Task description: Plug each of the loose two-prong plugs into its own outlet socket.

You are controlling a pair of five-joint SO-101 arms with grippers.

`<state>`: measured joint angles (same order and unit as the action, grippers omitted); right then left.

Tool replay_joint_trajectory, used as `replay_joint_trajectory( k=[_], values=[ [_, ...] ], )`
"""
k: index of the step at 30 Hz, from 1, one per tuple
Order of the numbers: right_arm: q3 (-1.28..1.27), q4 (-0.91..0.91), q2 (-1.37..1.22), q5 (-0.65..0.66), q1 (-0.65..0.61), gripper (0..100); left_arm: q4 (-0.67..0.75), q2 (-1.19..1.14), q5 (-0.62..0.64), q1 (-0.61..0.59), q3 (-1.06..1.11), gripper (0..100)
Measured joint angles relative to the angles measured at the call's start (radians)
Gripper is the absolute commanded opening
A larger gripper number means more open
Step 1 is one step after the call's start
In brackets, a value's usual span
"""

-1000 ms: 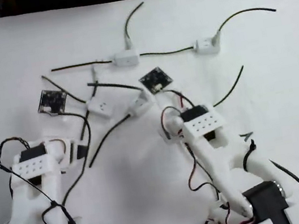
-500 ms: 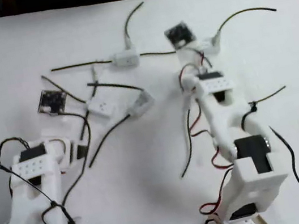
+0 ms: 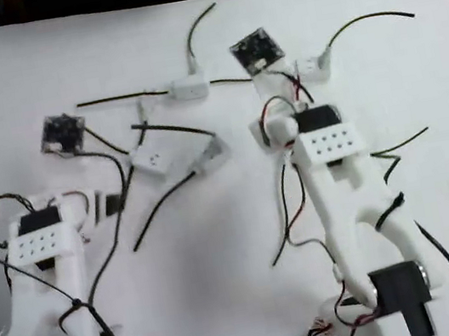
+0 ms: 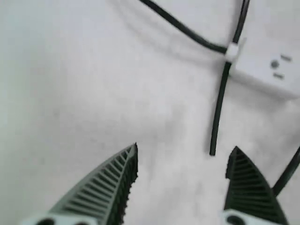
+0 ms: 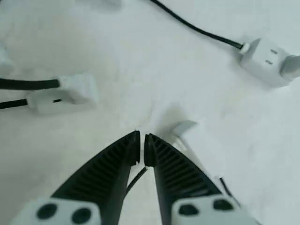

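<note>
Light is bright and even on the white table (image 3: 227, 288). Soft grey shadows lie near my right gripper (image 5: 142, 140).

Left arm (image 3: 44, 276) at lower left, right arm (image 3: 341, 192) at centre right, white corded sockets (image 3: 190, 88) across the worktop's (image 3: 434, 81) upper middle.

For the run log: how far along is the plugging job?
Done: plugs visibly seated in several outlet blocks. The white three-hole outlet block by the left gripper shows bare slots; so does the white two-slot outlet block ahead of the right gripper. In hand: nothing clear; left jaws open, right shut. Remaining: the plugs not yet seated.
</note>
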<state>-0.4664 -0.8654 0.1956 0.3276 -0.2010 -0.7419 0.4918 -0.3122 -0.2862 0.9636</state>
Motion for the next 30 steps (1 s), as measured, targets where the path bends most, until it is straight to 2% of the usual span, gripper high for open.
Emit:
replay_joint_trajectory(
  k=[4, 7, 10, 16, 21, 30],
  values=[
    [-0.094, 0.003, 0.074, -0.152, -0.041, 1.9, 0.000, 0.000, 0.069, 0.018, -0.121, 38],
    [-0.150, 0.074, 0.081, -0.272, -0.041, 1.9, 0.000, -0.014, 0.084, 0.058, -0.209, 36],
    [-0.229, 0.172, 0.081, -0.330, -0.038, 1.9, 0.000, -0.100, 0.084, 0.101, -0.308, 36],
    [-0.379, 0.367, 0.081, -0.348, -0.040, 1.9, 0.000, -0.427, 0.084, 0.167, -0.545, 36],
    [-0.419, 0.443, 0.081, -0.348, -0.023, 1.9, -0.008, -0.700, 0.084, 0.203, -0.736, 36],
    [-0.419, 0.454, 0.081, -0.348, -0.021, 1.9, -0.275, -1.094, 0.029, 0.219, -1.168, 28]
  ],
)
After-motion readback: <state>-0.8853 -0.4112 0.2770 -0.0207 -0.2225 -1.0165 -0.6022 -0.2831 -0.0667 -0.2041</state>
